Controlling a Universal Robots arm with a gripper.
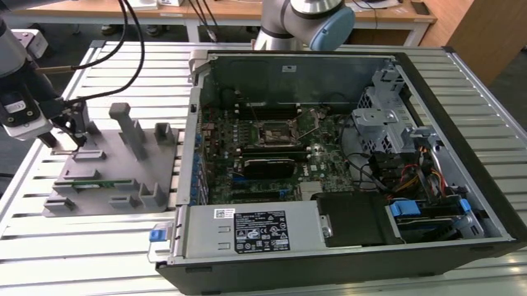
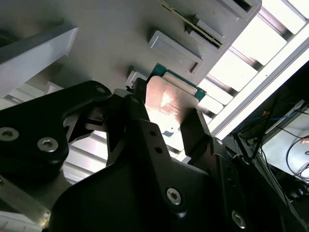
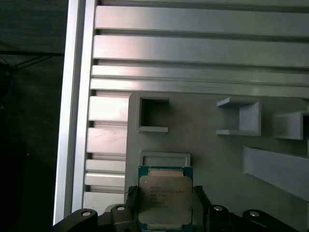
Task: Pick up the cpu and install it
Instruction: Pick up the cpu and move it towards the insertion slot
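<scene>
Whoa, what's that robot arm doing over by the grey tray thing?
The robot arm's pincer is down at the grey parts tray, on the exterior view's left. In the first wrist view its fingers sit against two opposite sides of the cpu, a small square chip with a shiny metal top. The open computer case lies beside the tray, and the chip is not in it yet.
</scene>
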